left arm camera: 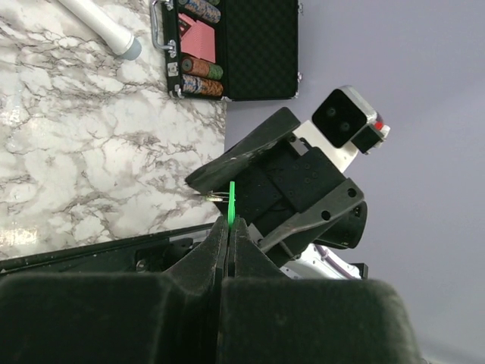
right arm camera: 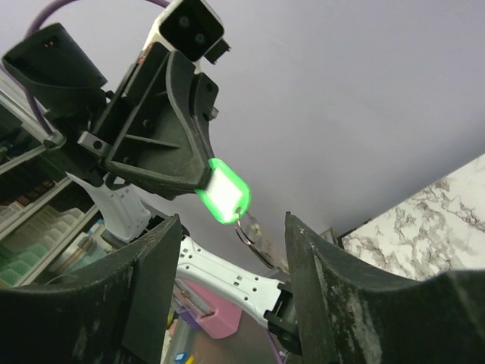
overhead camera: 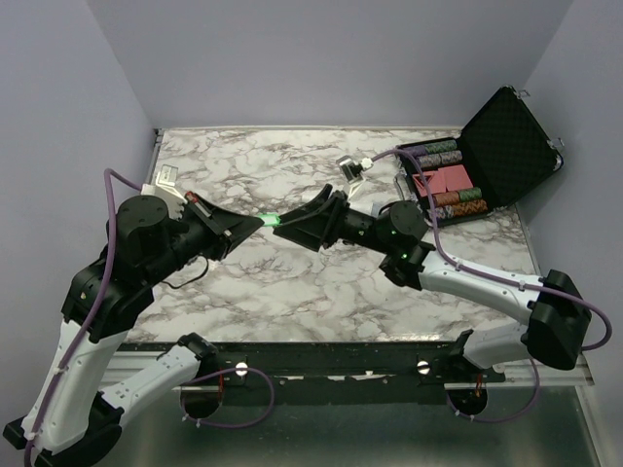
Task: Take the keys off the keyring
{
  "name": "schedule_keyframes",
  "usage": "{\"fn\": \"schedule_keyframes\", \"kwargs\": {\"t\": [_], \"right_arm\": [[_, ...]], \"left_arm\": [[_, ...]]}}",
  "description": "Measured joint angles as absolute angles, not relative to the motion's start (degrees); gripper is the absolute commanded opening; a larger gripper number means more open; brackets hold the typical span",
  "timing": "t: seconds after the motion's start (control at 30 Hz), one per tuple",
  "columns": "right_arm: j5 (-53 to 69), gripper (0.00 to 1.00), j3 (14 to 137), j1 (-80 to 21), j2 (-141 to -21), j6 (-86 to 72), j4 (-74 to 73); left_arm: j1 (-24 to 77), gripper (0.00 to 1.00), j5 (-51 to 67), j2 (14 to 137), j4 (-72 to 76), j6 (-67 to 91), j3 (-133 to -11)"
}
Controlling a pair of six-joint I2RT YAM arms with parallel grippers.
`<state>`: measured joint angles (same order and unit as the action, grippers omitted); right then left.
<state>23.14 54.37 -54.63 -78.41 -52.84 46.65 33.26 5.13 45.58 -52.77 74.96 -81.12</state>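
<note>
The keyring is a bright green plastic fob [right arm camera: 223, 196] held up in the air above the table's middle [overhead camera: 272, 220]. My left gripper [left arm camera: 229, 224] is shut on the fob's edge [left arm camera: 232, 201], coming from the left [overhead camera: 259, 223]. A thin metal ring with a small grey key [right arm camera: 255, 233] hangs below the fob, blurred. A bit of that metal shows beside the fob [left arm camera: 213, 196]. My right gripper [right arm camera: 231, 246] is open. Its fingers [right arm camera: 161, 258] stand on either side of the hanging ring and key without touching them. From above it faces the left one [overhead camera: 297, 230].
An open black case [overhead camera: 510, 144] with poker chips lies at the back right of the marble table [overhead camera: 292, 282]. A long white cylindrical object [left arm camera: 102, 24] rests near the case. A small white camera [overhead camera: 165, 179] sits on my left gripper.
</note>
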Motion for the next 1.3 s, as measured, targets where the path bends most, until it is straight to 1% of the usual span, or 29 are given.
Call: {"fn": "schedule_keyframes", "kwargs": {"t": [0.2, 0.4, 0.5, 0.8, 0.83, 0.9, 0.97, 1.3], "right_arm": [[22.65, 0.53, 54.68, -55.79, -79.53, -51.77, 46.74], [21.74, 0.38, 54.74, -55.86, -79.5, -51.16, 48.07], [21.67, 0.33, 54.74, -55.9, -79.48, -50.98, 48.8], [21.67, 0.33, 54.74, -56.1, -79.48, -51.09, 50.09], [21.67, 0.35, 54.74, -56.18, -79.48, -51.11, 50.13], [21.67, 0.43, 54.74, -56.29, -79.48, -51.13, 50.15], [21.65, 0.45, 54.74, -56.31, -79.48, -51.22, 50.13], [21.58, 0.44, 54.74, -56.31, -80.25, -51.35, 50.46]], "left_arm": [[33.26, 0.0, 4.49, 43.92, -52.75, 75.75, -81.12], [33.26, 0.0, 3.9, 42.65, -52.69, 76.58, -81.12], [33.26, 0.0, 3.53, 42.19, -52.36, 76.95, -80.95], [33.26, 0.0, 1.89, 40.01, -52.25, 78.28, -79.53], [33.26, 0.0, 1.85, 39.7, -52.03, 78.48, -79.24], [33.26, 0.0, 1.78, 39.46, -51.94, 78.67, -78.94], [33.26, 0.0, 1.72, 39.48, -51.9, 78.89, -78.81], [33.26, 0.0, 1.72, 39.38, -51.0, 79.4, -77.89]]}}
